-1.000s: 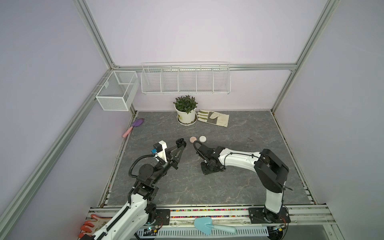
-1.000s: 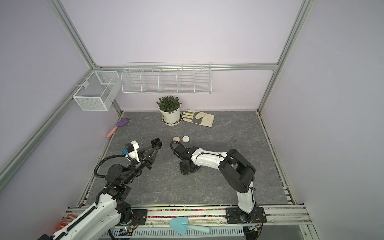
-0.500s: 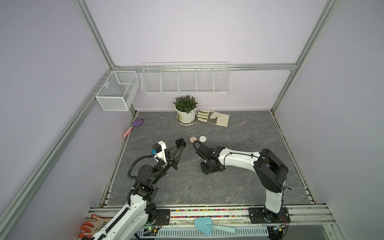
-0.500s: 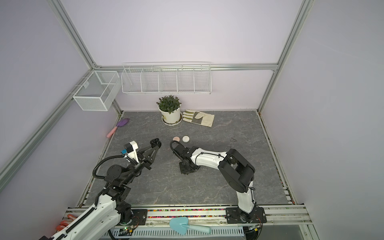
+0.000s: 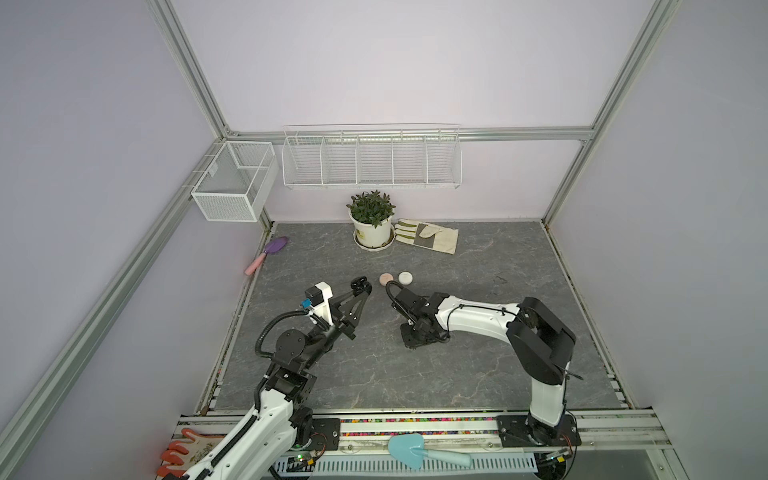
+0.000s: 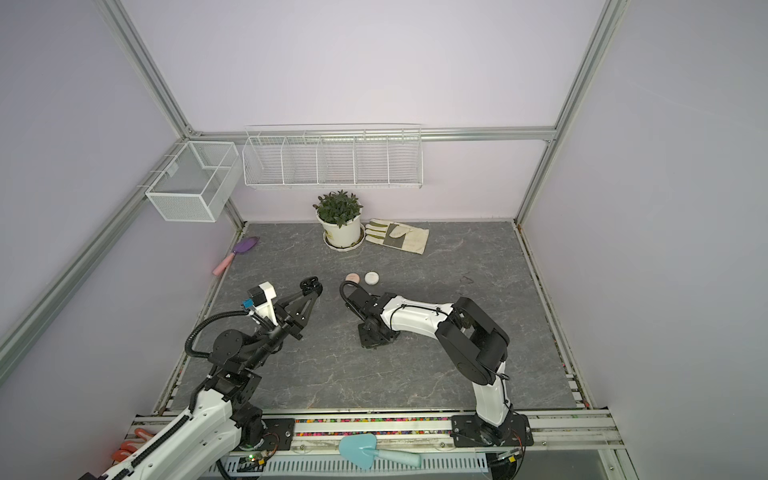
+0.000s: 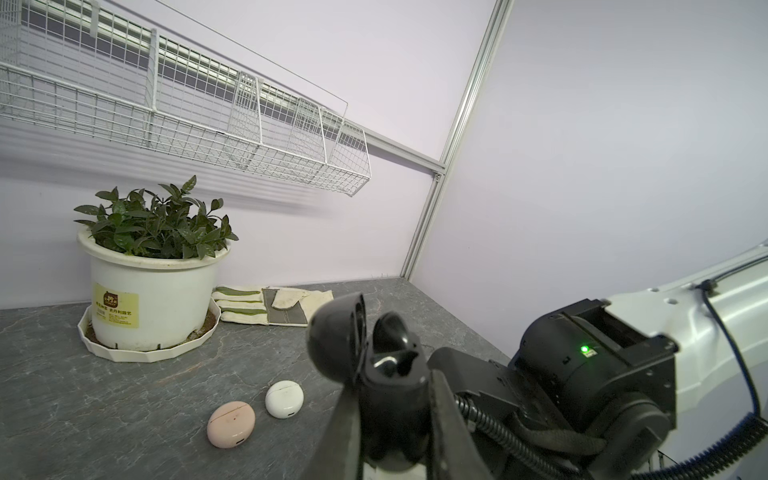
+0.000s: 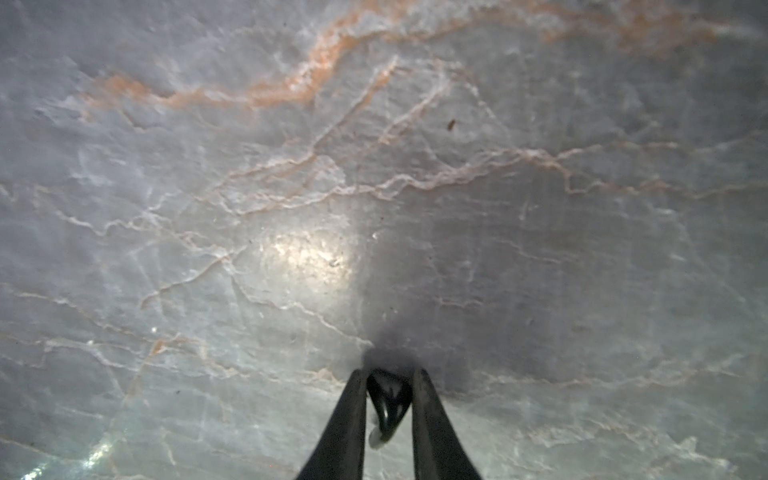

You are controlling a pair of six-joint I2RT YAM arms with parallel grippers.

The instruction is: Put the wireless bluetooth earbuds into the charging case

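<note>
Since our right tool (image 8: 390, 374) is clamped on the tiny black earbud (image 8: 388, 401) down at the tabletop (image 8: 291, 166), while our left tool (image 5: 362, 292) grips the open charging case (image 7: 390, 361) aloft nearby, we risk the slick bud twisting or popping free as we lift.

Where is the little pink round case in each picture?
In a top view: pink case, near the picture's middle.
In a top view: near the middle too.
Left wrist: in view, nearer the camera than the white case.
Right wrist: not in it.
Landmark: white case, beside it.
</note>
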